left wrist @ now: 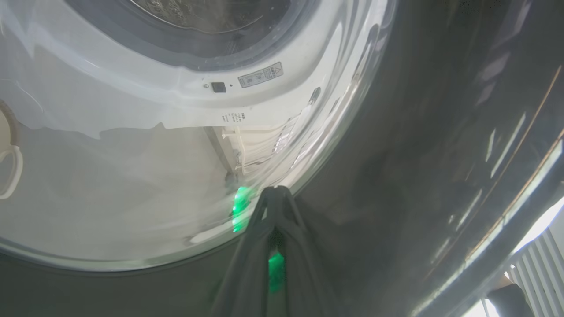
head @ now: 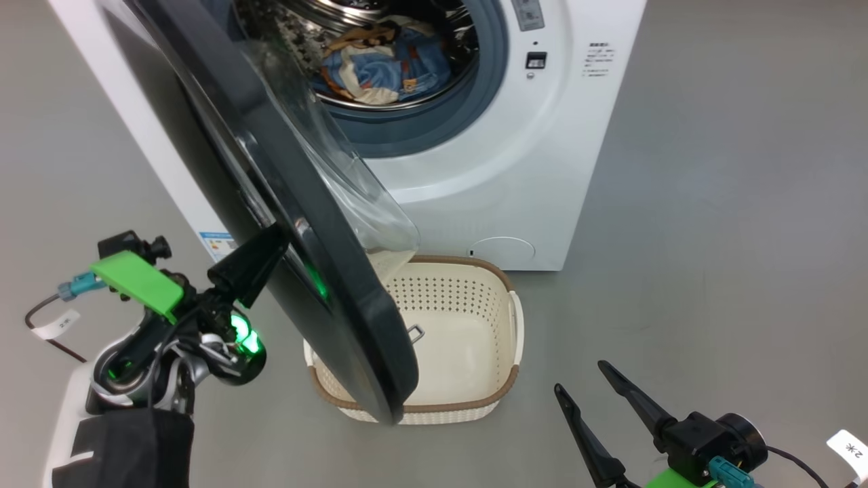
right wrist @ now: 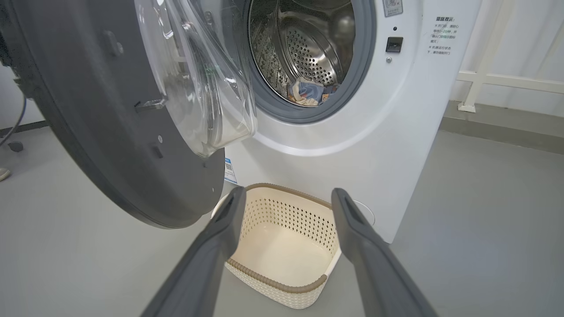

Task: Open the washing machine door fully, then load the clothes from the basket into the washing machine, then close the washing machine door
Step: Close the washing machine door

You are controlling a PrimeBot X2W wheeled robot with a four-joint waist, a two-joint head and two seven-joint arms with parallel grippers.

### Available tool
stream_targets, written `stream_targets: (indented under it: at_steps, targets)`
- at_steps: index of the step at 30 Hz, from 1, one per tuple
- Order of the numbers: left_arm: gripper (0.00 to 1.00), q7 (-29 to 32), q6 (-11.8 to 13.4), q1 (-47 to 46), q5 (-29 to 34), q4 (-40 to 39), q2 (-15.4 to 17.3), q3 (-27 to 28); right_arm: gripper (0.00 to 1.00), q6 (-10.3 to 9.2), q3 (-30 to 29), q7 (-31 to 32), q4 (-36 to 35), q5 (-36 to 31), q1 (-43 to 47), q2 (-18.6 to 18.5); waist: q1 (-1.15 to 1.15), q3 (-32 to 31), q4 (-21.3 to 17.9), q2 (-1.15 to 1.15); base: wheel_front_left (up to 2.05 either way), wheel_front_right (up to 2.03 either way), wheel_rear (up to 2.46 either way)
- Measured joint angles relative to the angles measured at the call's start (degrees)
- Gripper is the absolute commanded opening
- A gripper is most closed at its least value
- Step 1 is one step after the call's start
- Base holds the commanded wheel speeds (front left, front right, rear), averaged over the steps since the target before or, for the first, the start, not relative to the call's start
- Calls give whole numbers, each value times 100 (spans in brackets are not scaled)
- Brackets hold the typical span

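Left gripper point(head: 272, 238): two dark fingers pressed together with nothing between them, tips set against the outer face of the washing machine door point(head: 271, 169), near the edge of its glass bowl point(head: 352, 190). Right gripper point(head: 580, 378): fingers spread wide and holding nothing, low at the near right, pointing toward the basket point(head: 505, 390) and apart from it. The door stands ajar, hinged at the left, its free lower edge hanging over the basket's left side. The basket sits on the grey floor point(head: 712, 237) just before the washing machine point(head: 515, 169). The clothes point(head: 380, 64), light blue, lie heaped inside the steel drum point(right wrist: 308, 48), behind the grey-blue gasket point(head: 434, 129)
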Motion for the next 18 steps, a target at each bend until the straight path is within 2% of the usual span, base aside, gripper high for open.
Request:
stream_targets:
  at_steps: [18]
  targets:
    - [0,-485,-250,-360,-287,572,1,-443,100,0,-25,0,-4,0,5,20,0,18,-278,0,0,0,0]
